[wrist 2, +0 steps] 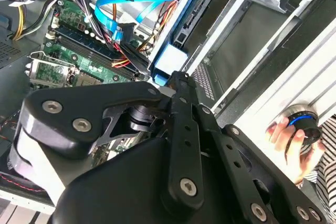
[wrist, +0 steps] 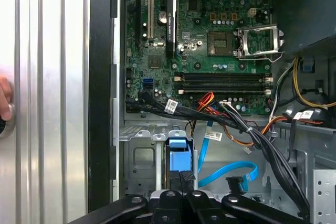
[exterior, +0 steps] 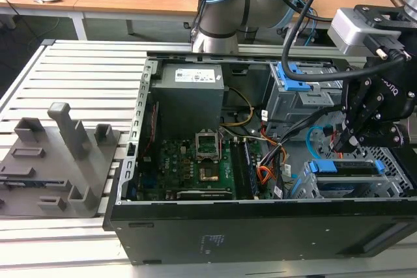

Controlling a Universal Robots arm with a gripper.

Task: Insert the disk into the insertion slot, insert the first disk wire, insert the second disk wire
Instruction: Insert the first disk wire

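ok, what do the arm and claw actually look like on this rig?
The arm has silver-grey tube sections and joints with light blue caps. Black cables loop along it to the wrist, where a silver-grey box sits. The claw is matte black, built of bolted linkage bars with round screw heads.

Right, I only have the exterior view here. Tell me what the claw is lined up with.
Observer: In the first wrist view the claw points at the blue carrier end of the disk, which is at the insertion slot.
Operator: Now report the cabling there.
Observer: The second disk wire loops beside the slot, and its dark plug lies apart from the blue carrier.
Operator: Check for anyone nearby.
Observer: In the second wrist view a person's hand rests on a round knob with a blue ring.
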